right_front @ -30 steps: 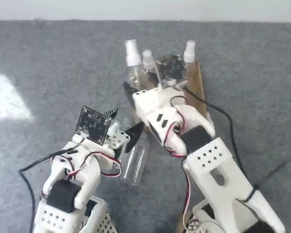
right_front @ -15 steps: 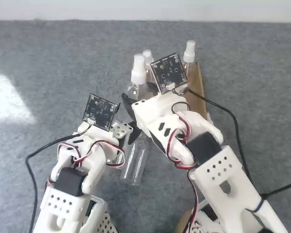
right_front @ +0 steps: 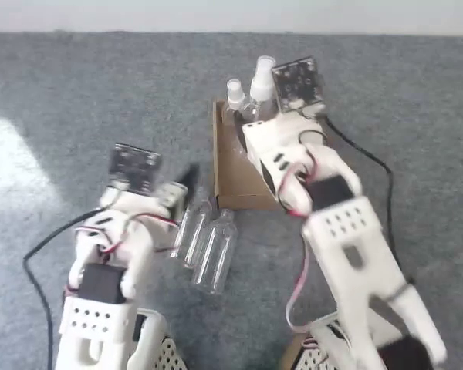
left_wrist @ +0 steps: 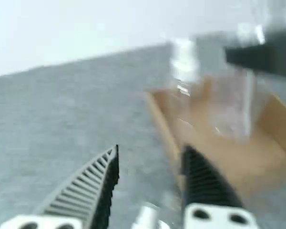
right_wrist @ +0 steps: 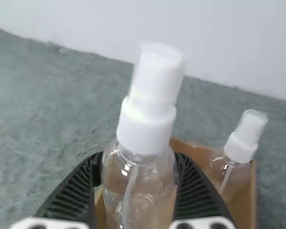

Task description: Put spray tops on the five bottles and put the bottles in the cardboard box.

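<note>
My right gripper (right_front: 255, 116) is shut on a clear bottle (right_wrist: 140, 152) with a white spray top (right_front: 262, 75), holding it upright over the far end of the cardboard box (right_front: 233, 166). A second topped bottle (right_front: 234, 94) (right_wrist: 238, 152) stands in the box beside it. Two clear bottles without tops (right_front: 193, 230) (right_front: 218, 250) lie side by side on the carpet in front of the box. My left gripper (right_front: 187, 179) (left_wrist: 150, 183) is open with nothing in it, just left of those bottles, facing the box (left_wrist: 219, 157).
Grey carpet (right_front: 77, 92) covers the table all round, with free room to the left and the far right. A pale patch of light (right_front: 11, 154) lies at the left edge. The right arm (right_front: 324, 200) reaches over the box's right side.
My right gripper has carried the topped bottle away from the lying bottles to the far end of the box. My left arm has swung left and forward from the lying bottles.
</note>
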Tool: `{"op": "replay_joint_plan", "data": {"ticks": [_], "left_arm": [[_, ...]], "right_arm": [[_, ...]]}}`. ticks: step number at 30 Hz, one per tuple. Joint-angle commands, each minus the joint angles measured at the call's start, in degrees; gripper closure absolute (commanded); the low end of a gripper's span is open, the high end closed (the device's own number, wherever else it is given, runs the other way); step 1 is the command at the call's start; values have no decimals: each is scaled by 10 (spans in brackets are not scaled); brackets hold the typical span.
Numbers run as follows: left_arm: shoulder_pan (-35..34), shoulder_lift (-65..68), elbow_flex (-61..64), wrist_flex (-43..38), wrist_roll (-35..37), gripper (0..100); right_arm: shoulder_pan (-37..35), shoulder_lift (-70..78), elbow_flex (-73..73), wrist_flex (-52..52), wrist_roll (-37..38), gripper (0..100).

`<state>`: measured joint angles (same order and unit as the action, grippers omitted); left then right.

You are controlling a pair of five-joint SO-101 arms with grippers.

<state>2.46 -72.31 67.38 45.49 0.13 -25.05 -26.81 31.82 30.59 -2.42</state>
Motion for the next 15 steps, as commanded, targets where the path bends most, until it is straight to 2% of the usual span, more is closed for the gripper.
{"op": "replay_joint_plan", "data": {"ticks": [1,3,15], "left_arm": [[-94,5,-6,-47,57,998],[-115,5,-7,-48,74,986],[-116,4,-8,-48,75,988]], "right_arm": [[9,95,-26,-108,9,993],[10,135,-26,-147,9,993],[32,229,2,-248,11,993]]}}
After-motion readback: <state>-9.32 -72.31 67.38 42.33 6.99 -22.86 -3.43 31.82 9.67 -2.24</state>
